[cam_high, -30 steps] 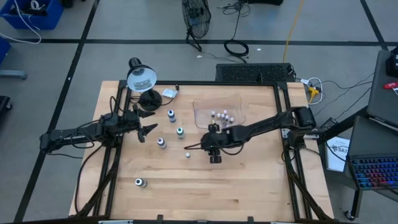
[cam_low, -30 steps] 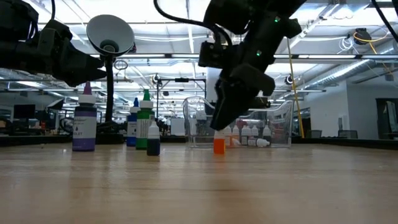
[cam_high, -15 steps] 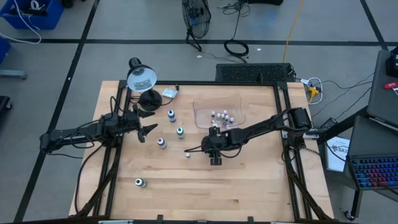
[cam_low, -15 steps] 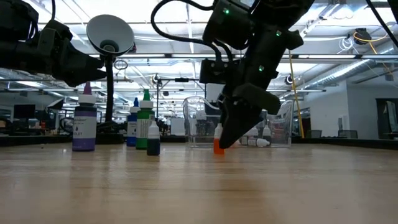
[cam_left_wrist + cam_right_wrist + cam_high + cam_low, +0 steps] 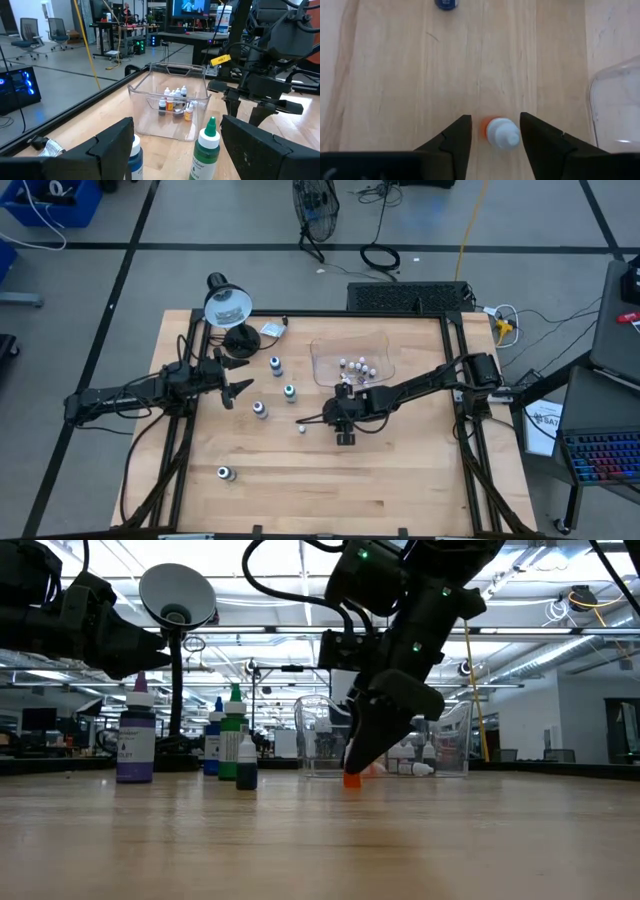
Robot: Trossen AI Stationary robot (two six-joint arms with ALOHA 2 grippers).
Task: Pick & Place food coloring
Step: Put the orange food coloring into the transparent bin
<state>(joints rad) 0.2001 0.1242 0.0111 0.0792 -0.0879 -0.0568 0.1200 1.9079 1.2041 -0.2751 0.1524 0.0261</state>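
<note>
Straddling a small orange bottle point(image 5: 498, 132), the right gripper point(image 5: 495, 134) hangs low over the table point(image 5: 400, 490), its fingers point(image 5: 455, 137) spread to either side with a gap showing on both flanks. Neither pad touches the bottle yet. The bottle stands upright on its orange base with its white tip up, just short of the clear tray point(image 5: 615, 107), in which several like bottles point(image 5: 172, 102) already stand.

Judgement on the step in hand: this is the closing of a grasp. The bottle sits slightly nearer one finger, so the gripper should be centred before the pinch, or the nearer pad will push it over. Contact belongs on the body, not on the narrow tip, which would slip. The bottle is light and narrow; a gentle pinch should suffice, followed by a straight lift clear of the tray wall.

The left gripper point(image 5: 236, 390) waits at the table's left side, fingers spread and holding nothing, near a green-topped bottle point(image 5: 205, 152) and a blue one point(image 5: 134, 159). Another bottle point(image 5: 226, 473) lies well apart near the front edge.
</note>
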